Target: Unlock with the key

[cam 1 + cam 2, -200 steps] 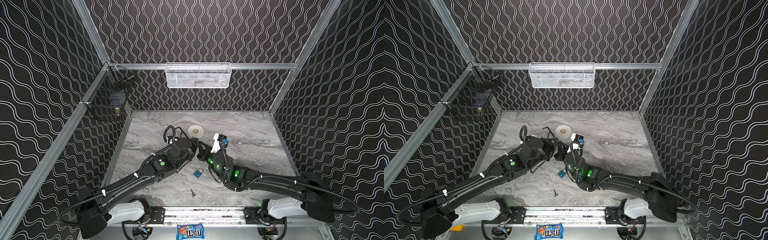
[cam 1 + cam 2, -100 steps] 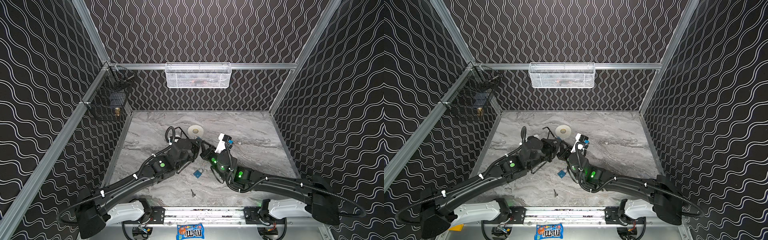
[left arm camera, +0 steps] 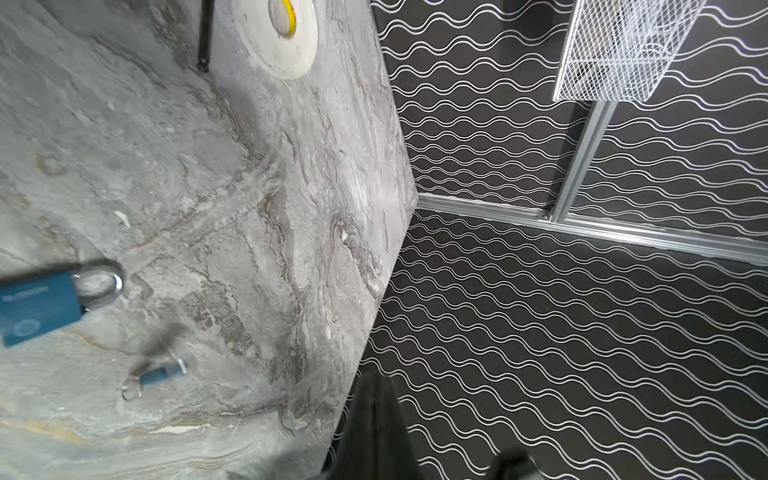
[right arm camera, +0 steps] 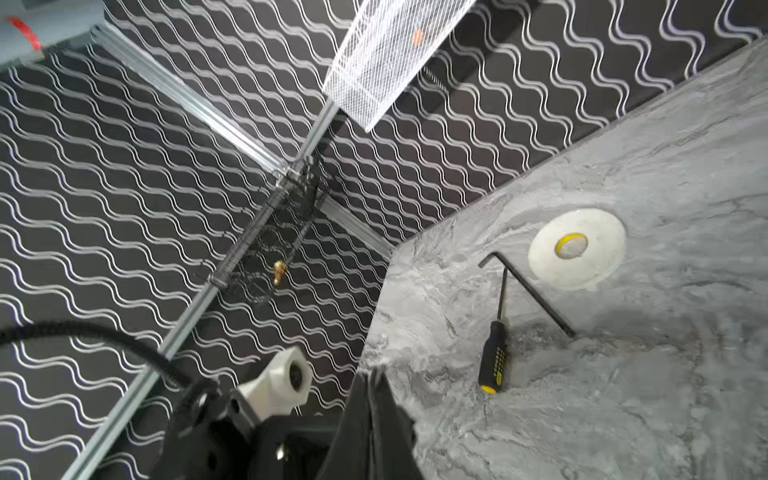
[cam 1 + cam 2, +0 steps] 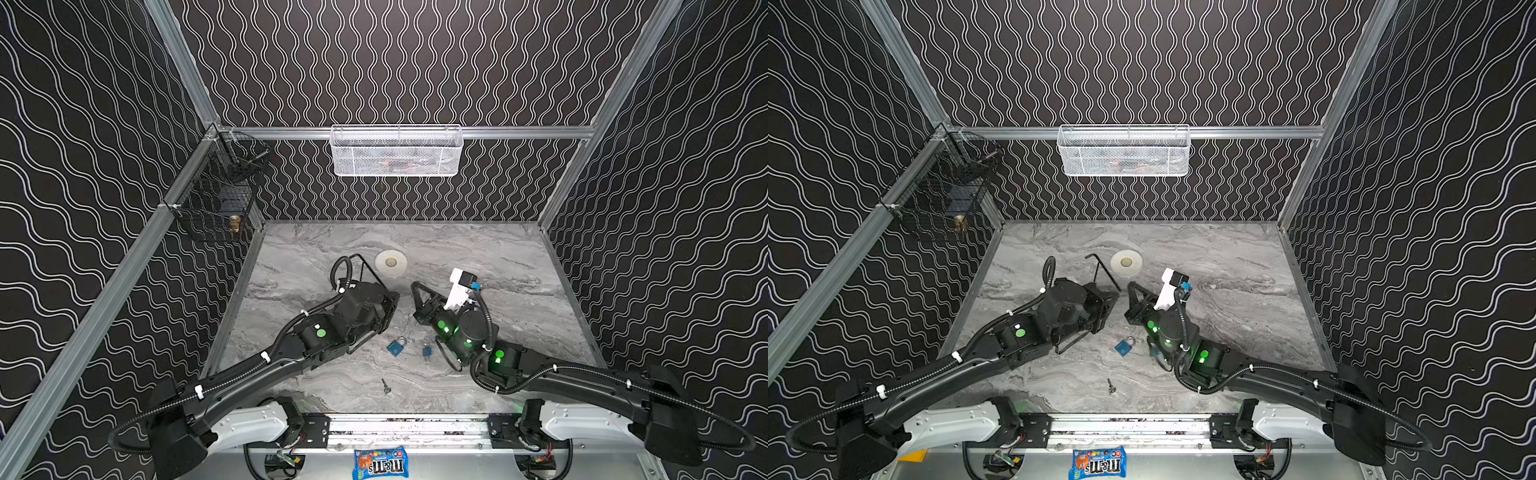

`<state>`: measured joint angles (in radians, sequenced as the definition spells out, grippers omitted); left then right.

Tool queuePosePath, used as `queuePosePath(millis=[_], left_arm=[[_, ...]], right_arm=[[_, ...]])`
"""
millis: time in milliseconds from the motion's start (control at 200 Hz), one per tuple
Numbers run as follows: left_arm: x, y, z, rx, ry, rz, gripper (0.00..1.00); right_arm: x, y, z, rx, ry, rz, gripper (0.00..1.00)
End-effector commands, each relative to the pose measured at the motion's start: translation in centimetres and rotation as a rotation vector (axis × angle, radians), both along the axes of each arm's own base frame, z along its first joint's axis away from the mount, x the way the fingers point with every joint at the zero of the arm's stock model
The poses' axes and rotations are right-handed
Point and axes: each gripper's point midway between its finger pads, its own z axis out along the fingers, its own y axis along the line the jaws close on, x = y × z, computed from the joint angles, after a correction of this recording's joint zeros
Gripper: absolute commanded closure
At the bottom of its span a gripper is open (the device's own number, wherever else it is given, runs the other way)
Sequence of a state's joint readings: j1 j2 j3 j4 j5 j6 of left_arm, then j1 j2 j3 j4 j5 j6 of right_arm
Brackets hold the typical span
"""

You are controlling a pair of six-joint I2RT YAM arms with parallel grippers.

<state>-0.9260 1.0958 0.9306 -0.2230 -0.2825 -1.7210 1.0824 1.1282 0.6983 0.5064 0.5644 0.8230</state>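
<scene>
We see both claws well above the counter (image 5: 478, 249), facing each other and holding nothing. The left claw (image 5: 392, 298) is closed tight, and the right claw (image 4: 370, 378) has its fingers pressed together. Nearer the front, between the arms, the blue padlock (image 5: 397, 346) lies flat, and its shackle looks closed. The blue-headed key (image 5: 427, 352) is just right of it, clear of both claws and blurred in the left wrist view.

Black wavy-patterned walls (image 5: 395, 62), aluminium frame rails (image 5: 519, 133), grey marble tabletop (image 5: 478, 249).
</scene>
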Motion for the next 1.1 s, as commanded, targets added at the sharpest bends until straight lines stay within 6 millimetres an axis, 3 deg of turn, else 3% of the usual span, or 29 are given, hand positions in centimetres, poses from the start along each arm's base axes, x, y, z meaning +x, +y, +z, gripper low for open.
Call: queuePosePath(millis=[0,100,225,320,385,475,575,726,866,946,1091], left_arm=[[0.2,1.7,-1.0,0.087,-0.011,0.026,0.9],[0.3,3.2,-1.3,0.181,-0.041,0.01,0.79],[0.1,5.4,-2.6,0.372,-0.072,-0.064,0.71],[-0.4,6.2,-3.3,0.471,-0.114,-0.142,0.69],[-0.9,6.2,-3.6,0.536,-0.147,-0.214,0.68],[-1.7,6.8,-5.3,0.628,-0.139,-0.286,0.67],[-2.0,6.8,-6.9,0.646,-0.139,-0.316,0.66],[-2.1,5.9,-7.9,0.682,-0.156,-0.397,0.66],[-2.2,5.6,-8.0,0.701,-0.177,-0.435,0.67],[-2.3,5.8,-8.4,0.709,-0.166,-0.437,0.67],[-2.4,6.0,-8.8,0.704,-0.154,-0.439,0.67]], right_arm=[[0.8,-0.8,-2.7,-0.072,0.118,0.025,0.87],[1.9,-3.0,-5.8,-0.127,0.223,0.048,0.78],[1.9,-6.2,-11.4,-0.354,0.446,0.029,0.7],[-0.2,-6.9,-14.8,-0.521,0.533,0.117,0.61],[-2.4,-8.2,-17.5,-0.617,0.644,0.163,0.59],[-5.8,-8.2,-20.4,-0.678,0.742,0.28,0.51],[-9.1,-7.6,-22.5,-0.783,0.776,0.328,0.43],[-11.4,-5.4,-24.7,-0.879,0.762,0.445,0.41],[-10.1,-7.4,-26.4,-1.045,0.792,0.329,0.42],[-10.1,-6.2,-26.9,-1.053,0.768,0.404,0.46],[-9.5,-5.7,-27.4,-1.089,0.741,0.413,0.56]])
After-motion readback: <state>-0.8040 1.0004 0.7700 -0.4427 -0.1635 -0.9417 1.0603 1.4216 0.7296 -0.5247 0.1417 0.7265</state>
